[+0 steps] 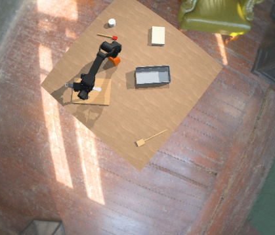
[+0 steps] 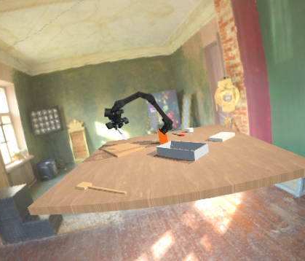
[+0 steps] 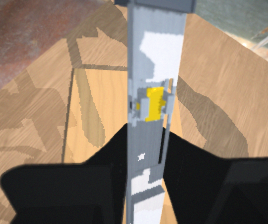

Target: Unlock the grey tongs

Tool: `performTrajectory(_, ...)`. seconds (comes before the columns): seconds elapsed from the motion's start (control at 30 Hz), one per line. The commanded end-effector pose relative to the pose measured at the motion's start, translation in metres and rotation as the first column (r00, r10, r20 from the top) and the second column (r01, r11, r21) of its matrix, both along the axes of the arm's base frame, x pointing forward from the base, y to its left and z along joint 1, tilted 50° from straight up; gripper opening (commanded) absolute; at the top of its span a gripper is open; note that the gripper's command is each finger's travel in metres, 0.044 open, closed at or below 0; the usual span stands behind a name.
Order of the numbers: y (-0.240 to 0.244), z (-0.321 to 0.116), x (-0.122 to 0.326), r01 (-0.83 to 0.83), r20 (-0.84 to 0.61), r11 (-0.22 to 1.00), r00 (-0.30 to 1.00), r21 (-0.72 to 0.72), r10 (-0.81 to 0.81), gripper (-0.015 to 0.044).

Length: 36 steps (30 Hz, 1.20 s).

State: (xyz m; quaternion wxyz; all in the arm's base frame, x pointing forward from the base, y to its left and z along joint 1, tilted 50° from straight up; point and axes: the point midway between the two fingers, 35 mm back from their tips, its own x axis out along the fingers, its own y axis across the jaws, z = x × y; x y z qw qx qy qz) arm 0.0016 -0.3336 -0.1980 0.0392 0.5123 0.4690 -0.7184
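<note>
The grey tongs are in the air above the wooden board. My gripper is shut on them. In the exterior view their visible end slants down to the right. In the wrist view the two arms lie close together, with a yellow lock piece between the fingers and the dark end at the top. Whether the lock is released cannot be told. The roasting tin stands to the right of the board with no tongs across it.
A wooden mallet-like tool lies near the table's front corner. A cream box, a red-headed tool and a white cup are farther back. The arm's orange base stands between board and tin.
</note>
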Motion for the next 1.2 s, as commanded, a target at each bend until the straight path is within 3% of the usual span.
performTrajectory(0.0,-0.003,0.005,0.002,-0.059,-0.06,0.996,0.997,-0.062,0.055,-0.015)
performTrajectory(0.6,-0.007,0.033,0.015,-0.316,-0.311,0.904,0.924,-0.289,0.223,-0.015)
performTrajectory(1.17,-0.007,0.035,0.015,-0.325,-0.32,0.898,0.92,-0.297,0.227,-0.015)
